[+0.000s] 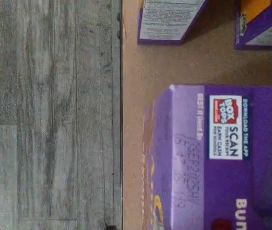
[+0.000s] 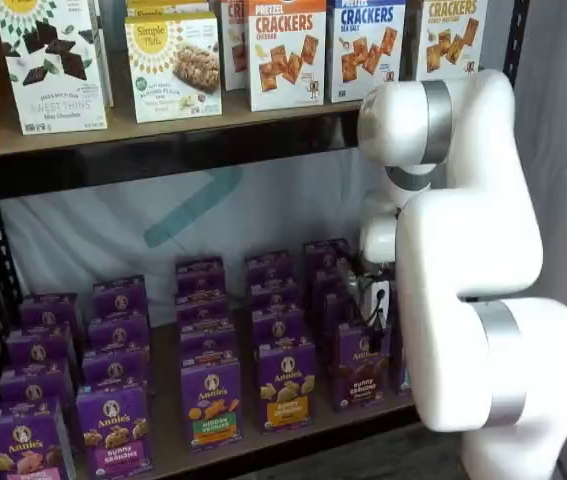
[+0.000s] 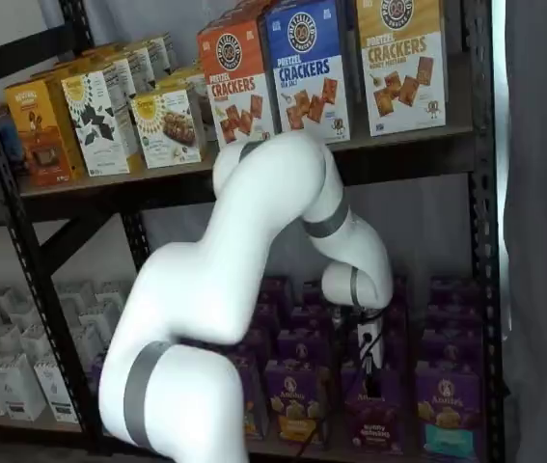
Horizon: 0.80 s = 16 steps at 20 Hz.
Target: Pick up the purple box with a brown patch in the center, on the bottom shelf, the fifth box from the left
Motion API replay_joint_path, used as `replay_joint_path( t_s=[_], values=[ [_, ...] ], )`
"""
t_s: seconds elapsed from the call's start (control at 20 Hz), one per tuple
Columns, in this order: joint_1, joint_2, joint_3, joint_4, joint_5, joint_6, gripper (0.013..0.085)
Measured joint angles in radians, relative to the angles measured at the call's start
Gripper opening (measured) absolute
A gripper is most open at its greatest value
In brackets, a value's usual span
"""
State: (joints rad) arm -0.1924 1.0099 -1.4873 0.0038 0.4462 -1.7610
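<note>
Grey plank floor [image 1: 49, 115] borders the brown shelf [image 1: 136, 57] in the wrist view, with the purple box [image 1: 222, 158] top directly below the claw. In both shelf views the claw [image 2: 371, 300] [image 3: 368, 355], jaws spread wide, hovers just above that front-row box [image 2: 361, 368] [image 3: 373, 417].

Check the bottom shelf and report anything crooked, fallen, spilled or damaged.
Nothing stands out. In both shelf views the purple cartons on the bottom shelf stand upright in neat rows, none tipped, crushed or spilled. The gripper hangs over the purple box with the brown band, which stands straight like its neighbours.
</note>
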Motion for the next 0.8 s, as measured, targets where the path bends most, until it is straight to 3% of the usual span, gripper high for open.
replay_joint_path(
  t_s=[0.15, 0.25, 0.6, 0.8],
  values=[
    [0.002, 0.006, -0.009, -0.007, 0.009, 0.008, 0.085],
    [0.004, 0.011, -0.019, -0.009, 0.027, 0.012, 0.077],
    [0.012, 0.023, -0.028, -0.004, 0.021, 0.015, 0.065],
    [0.014, 0.03, -0.035, -0.002, 0.02, 0.016, 0.053]
  ],
)
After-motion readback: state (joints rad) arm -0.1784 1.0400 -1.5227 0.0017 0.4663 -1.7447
